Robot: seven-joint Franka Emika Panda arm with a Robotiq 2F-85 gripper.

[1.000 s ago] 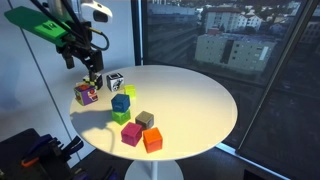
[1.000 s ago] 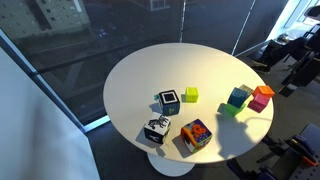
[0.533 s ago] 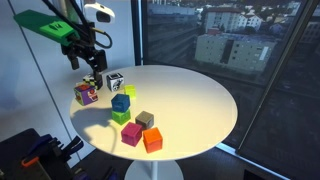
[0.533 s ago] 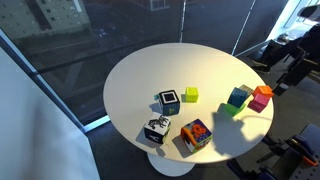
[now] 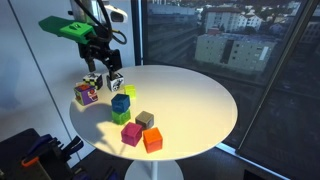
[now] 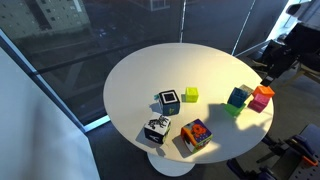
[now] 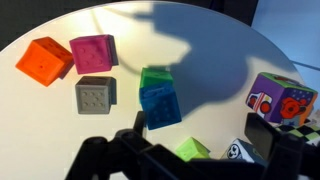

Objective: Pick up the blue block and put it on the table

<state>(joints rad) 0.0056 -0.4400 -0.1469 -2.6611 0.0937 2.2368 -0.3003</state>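
Note:
The blue block (image 5: 121, 102) is a small teal-blue cube resting on top of a bright green cube (image 5: 121, 117) near the edge of the round white table (image 5: 190, 100). It also shows in the other exterior view (image 6: 238, 96) and in the wrist view (image 7: 160, 105). My gripper (image 5: 103, 63) hangs above the table's edge, up and to the side of the blue block, apart from it. In the wrist view its fingers (image 7: 200, 135) are spread wide with nothing between them.
Around the stack lie an orange cube (image 7: 44, 60), a magenta cube (image 7: 93, 51), a grey cube (image 7: 95, 96), a purple multicoloured cube (image 7: 280, 98), a lime cube (image 7: 195, 150) and a black-and-white cube (image 7: 238, 152). Windows stand behind the table.
The arm has swung sideways and slightly down, from beyond the table's edge toward the cubes. No block has moved.

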